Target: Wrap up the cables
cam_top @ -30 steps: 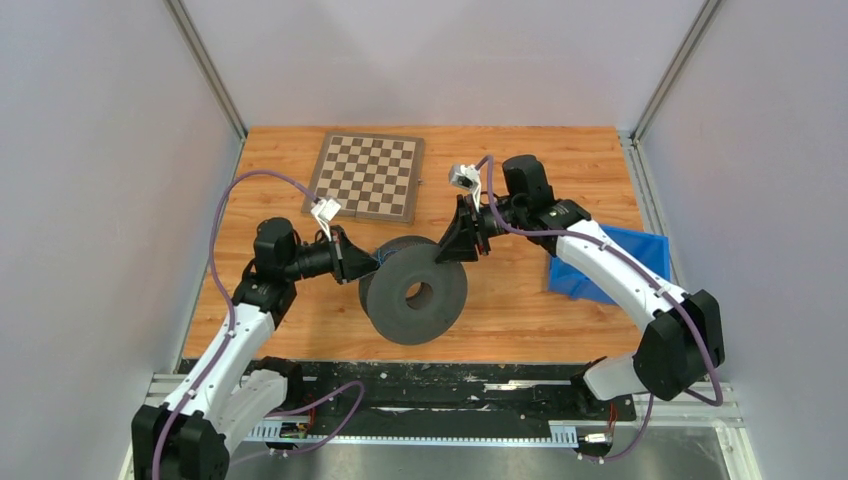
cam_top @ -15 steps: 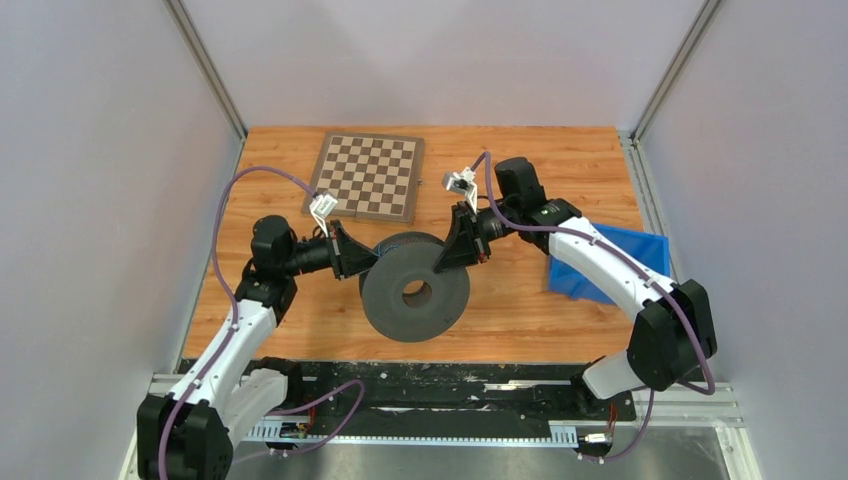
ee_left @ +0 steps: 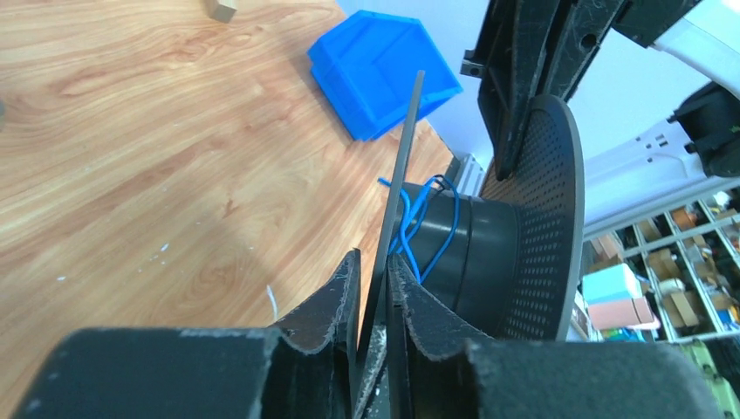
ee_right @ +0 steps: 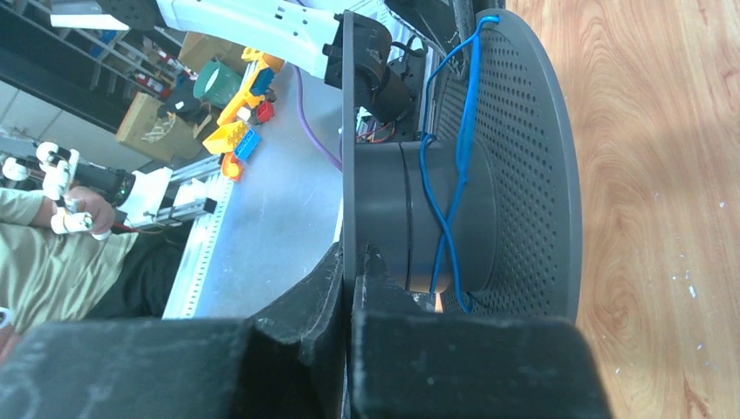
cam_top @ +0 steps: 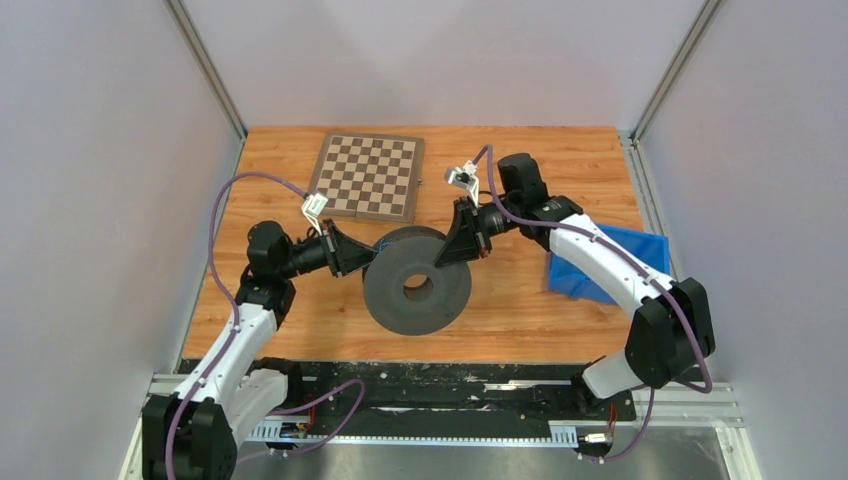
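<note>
A dark grey spool (cam_top: 415,288) hangs above the table between my two grippers. A thin blue cable (ee_right: 458,166) crosses loosely over its hub, and it also shows in the left wrist view (ee_left: 419,223). My left gripper (cam_top: 370,262) is shut on the thin edge of one flange (ee_left: 403,175). My right gripper (cam_top: 443,255) is shut on the edge of the other flange (ee_right: 347,131). No pale grey wire shows; the blue cable is the only one I see.
A chessboard (cam_top: 366,177) lies at the back of the wooden table. A blue bin (cam_top: 610,262) sits at the right under the right arm and shows in the left wrist view (ee_left: 384,70). A small wooden block (ee_left: 225,8) lies behind.
The spool has turned its face more toward the camera and shifted slightly. Both arms moved with it a little. The left gripper stayed nearly shut, and the right one closed from part open.
</note>
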